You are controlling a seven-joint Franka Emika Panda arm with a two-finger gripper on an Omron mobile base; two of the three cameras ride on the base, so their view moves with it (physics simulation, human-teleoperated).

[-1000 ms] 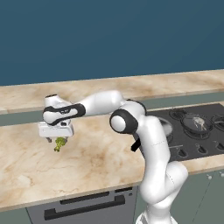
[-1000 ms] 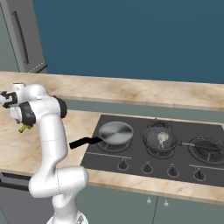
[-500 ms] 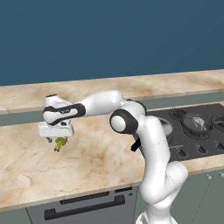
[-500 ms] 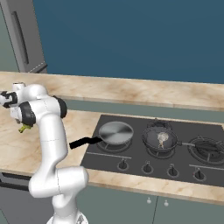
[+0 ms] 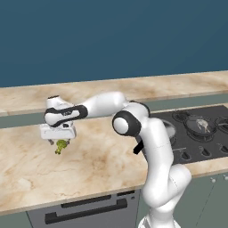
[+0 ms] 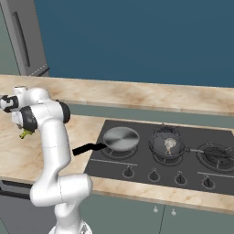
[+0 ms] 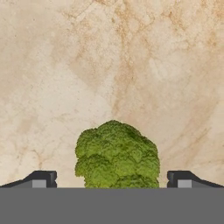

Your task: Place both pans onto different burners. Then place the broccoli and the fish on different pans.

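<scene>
No writing, label, brand mark, number or sign can be read anywhere in these pictures: not on the desk, the cooktop and its knobs, the cabinet fronts, the wall or the robot.

dark blue wall (image 6: 137, 41), beige marble counter (image 5: 98, 164), grey fridge (image 6: 25, 36)

Two base views flank the arm, sharing the counter (image 5: 102, 156); the hand view looks straight down, close.
</scene>
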